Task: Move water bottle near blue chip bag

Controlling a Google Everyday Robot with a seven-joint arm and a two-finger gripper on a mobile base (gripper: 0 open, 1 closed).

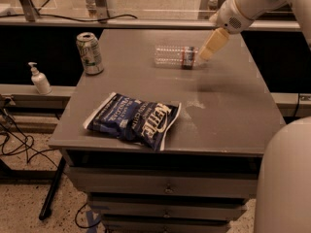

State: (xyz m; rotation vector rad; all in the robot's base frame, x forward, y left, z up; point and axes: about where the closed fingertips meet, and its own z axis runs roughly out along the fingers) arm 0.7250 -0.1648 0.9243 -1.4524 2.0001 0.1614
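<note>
The water bottle (174, 56) lies on its side at the back of the grey cabinet top (228, 115), clear and ribbed, with its dark and red label band toward its right end. The blue chip bag (133, 119) lies flat near the front left edge, well in front of the bottle. My gripper (212, 46) hangs from the white arm at the upper right. It points down and left, with its tip just right of the bottle's right end. I cannot tell whether it touches the bottle.
A silver-green drink can (90, 53) stands at the back left of the top. A white pump bottle (40, 79) stands on a lower ledge to the left. Drawers are below the top. Cables lie on the floor at left. A white robot part (284, 178) fills the lower right.
</note>
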